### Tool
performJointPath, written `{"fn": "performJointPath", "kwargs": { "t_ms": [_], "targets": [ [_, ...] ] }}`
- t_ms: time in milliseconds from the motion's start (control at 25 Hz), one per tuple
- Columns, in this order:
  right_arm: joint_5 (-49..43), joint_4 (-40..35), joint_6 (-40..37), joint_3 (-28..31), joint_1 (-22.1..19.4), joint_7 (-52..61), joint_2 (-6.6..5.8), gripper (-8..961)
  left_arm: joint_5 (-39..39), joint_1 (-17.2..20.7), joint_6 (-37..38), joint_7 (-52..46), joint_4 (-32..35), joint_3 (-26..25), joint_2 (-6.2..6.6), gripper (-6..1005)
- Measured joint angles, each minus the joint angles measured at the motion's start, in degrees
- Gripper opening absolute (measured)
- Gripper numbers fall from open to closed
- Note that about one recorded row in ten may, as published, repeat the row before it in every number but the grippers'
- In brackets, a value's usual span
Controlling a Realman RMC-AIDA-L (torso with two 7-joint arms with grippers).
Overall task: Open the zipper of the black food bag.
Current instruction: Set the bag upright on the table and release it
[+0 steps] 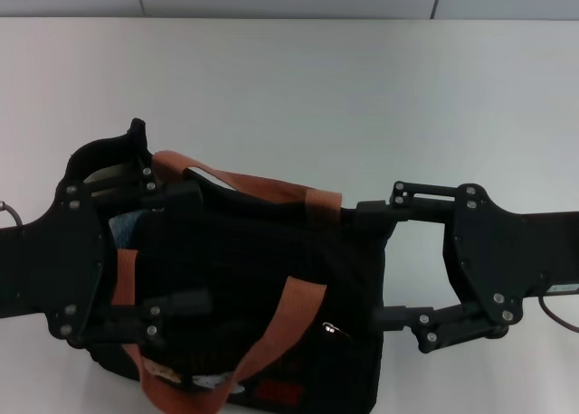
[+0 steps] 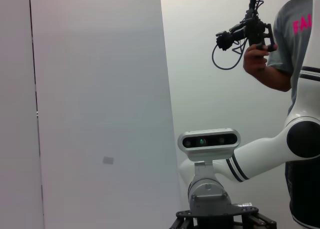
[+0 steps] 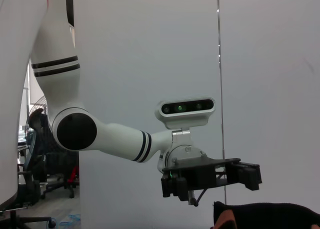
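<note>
The black food bag (image 1: 262,278) lies on the white table (image 1: 317,98) at the near middle, its orange-brown handles (image 1: 271,190) draped across the top. A small silver zipper pull (image 1: 331,328) shows near its front right. At the bag's left end a gap shows olive lining (image 1: 107,175). My left gripper (image 1: 184,249) is open wide over the bag's left part. My right gripper (image 1: 380,262) stands open at the bag's right edge, its far finger touching the corner. In the right wrist view the bag's top (image 3: 265,216) sits below the left gripper (image 3: 248,176).
White table surface stretches far and to both sides of the bag. In the left wrist view a person (image 2: 295,49) holding a camera rig (image 2: 247,31) stands behind the robot's right arm (image 2: 260,151).
</note>
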Motion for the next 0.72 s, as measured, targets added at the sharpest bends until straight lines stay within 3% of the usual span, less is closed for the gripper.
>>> {"fn": "performJointPath", "kwargs": {
  "t_ms": [440,600,720],
  "targets": [
    [2.1,0.1,2.3,-2.9,0.3,0.0,0.0,842,-0.2,0.7,-0.1,0.2,-0.8,-0.7,0.02,813],
    [3.3,0.4,2.3,-2.3,-0.1,-0.1,-0.01,842,-0.3,2.6,0.0,1.4,-2.3,-5.4,0.51,813],
    [3.6,0.6,2.2,-2.1,-0.5,-0.1,-0.05,842,-0.4,4.8,0.2,1.5,-5.2,-8.6,1.71,812]
  ]
}}
